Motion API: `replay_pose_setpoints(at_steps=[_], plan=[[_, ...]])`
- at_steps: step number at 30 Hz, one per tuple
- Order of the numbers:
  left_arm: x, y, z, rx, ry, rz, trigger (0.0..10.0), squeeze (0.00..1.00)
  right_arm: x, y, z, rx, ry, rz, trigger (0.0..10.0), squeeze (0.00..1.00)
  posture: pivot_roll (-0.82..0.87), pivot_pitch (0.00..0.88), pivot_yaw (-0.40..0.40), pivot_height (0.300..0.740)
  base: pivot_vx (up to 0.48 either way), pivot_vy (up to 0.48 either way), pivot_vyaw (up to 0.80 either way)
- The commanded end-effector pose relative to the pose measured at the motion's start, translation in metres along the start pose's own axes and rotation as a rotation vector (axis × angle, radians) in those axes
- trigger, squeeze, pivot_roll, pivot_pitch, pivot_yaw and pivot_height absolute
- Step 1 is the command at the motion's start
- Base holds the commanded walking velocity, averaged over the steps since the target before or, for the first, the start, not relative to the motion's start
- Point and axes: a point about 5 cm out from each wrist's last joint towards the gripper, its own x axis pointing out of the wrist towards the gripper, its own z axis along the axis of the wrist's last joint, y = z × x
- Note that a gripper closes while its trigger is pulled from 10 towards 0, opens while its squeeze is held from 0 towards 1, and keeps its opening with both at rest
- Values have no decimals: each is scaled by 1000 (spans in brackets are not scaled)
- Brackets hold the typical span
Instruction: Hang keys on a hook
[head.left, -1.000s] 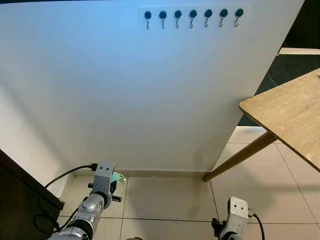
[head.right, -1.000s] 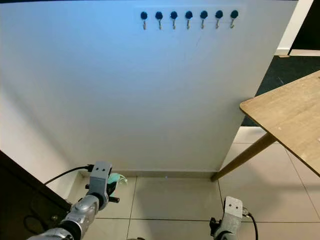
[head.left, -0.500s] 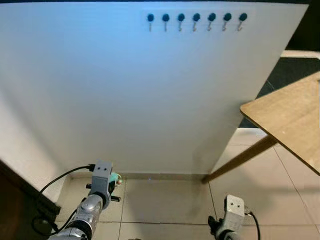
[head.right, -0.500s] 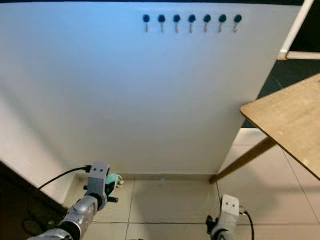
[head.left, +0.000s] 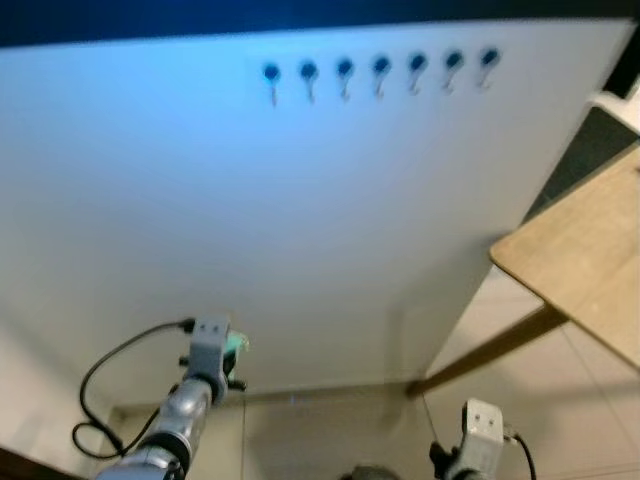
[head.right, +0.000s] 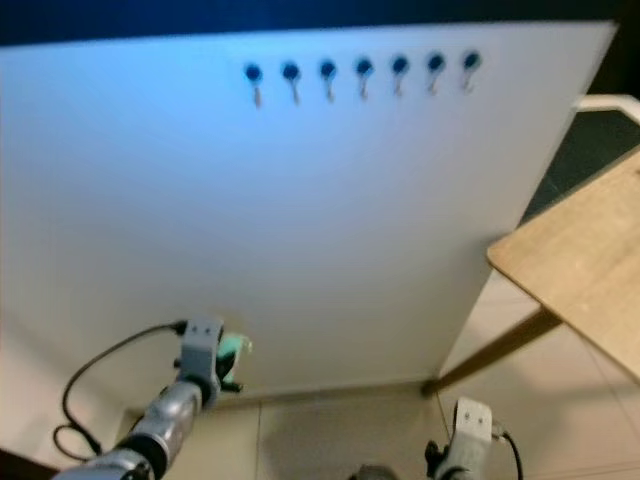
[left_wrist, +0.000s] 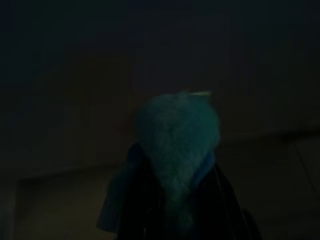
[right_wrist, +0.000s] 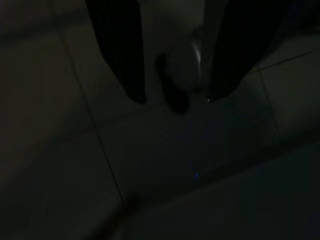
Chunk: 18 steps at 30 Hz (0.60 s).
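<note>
Keys (left_wrist: 177, 150) with fuzzy teal fob pinched in left gripper (head.left: 232, 352), low by wall base. Hooks (head.left: 380, 72) in row high on wall, well above, slightly rightward. Right gripper (right_wrist: 172, 87) spread, empty, over floor tiles; left arm nearer.

White wall (head.left: 300, 230) — wooden table (head.left: 590, 270) right, seemingly tiled floor (head.left: 330, 435).

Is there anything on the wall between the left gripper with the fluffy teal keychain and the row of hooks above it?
No. In the left eye view, bare white wall separates the left gripper, holding the teal keychain, from the row of hooks.
</note>
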Motion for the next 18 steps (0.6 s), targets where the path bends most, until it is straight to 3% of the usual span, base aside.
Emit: replay_pose_setpoints(at_steps=[1,7,16,18], plan=[[-3,5,-6,-7,21,20,10000,0,-3,1,-12,-1,40,6,10000,0,47,23,16,740,0,0,0],[-4,9,-4,1,4,39,10000,0,-3,3,-13,2,42,8,10000,0,46,29,19,740,0,0,0],[-4,6,-5,35,5,22,10000,0,-3,3,-14,9,43,6,10000,0,43,32,22,740,0,-480,0],[-4,6,-6,28,5,17,10000,0,-3,3,-14,10,43,5,10000,0,37,33,24,740,0,0,0]])
